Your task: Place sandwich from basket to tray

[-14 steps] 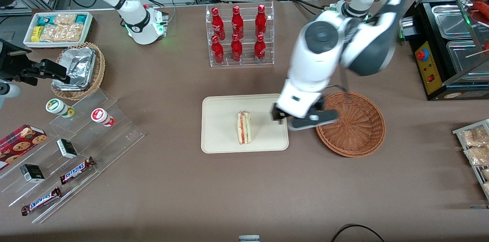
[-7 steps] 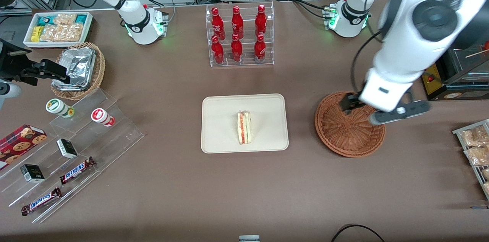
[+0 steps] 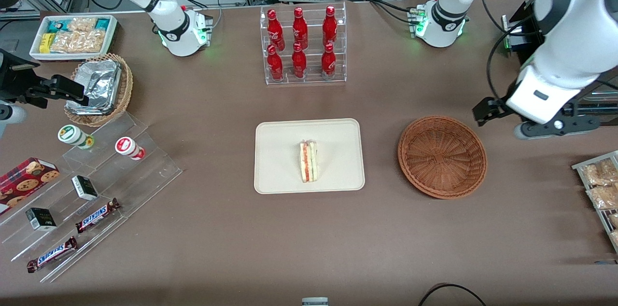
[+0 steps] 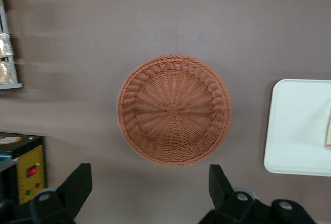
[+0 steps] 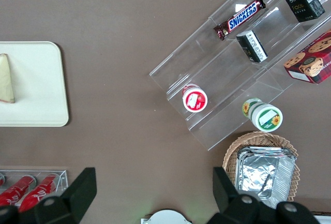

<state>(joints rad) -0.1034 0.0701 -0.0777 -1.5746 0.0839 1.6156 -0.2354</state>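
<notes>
sandwich [image 3: 309, 161]: lies on its side in the middle of the tray, filling edge showing red-orange and green; nothing touches it.
tray [image 3: 280, 171]: cream rectangle flat on the table, near the basket but apart from it, toward the parked arm's end.
basket [image 3: 442, 156]: reddish-brown wicker bowl, nothing in it; left wrist view looks straight down into bare weave [image 4: 173, 110].
gripper [image 3: 502, 110]: high above the table, toward the working arm's end from the basket, well apart from sandwich and tray.
jaws: spread wide, nothing between them; both fingers [image 4: 77, 182] show with bare table in the gap.
table [image 3: 338, 238]: brown cloth; rack of red bottles [image 3: 301, 45] stands farther from the front camera than the tray.
step in hand: judged as retreat after the drop; task looks done, sandwich on tray, basket bare.
how to do it well: stay high, swing away from the tray so no link or cable clips the sandwich or the basket rim; keep off the yellow-panel machine [image 3: 545, 86] just beside the arm.
risk: low; the only worry is brushing that machine or the snack rack [image 3: 598, 185] at the table edge.
</notes>
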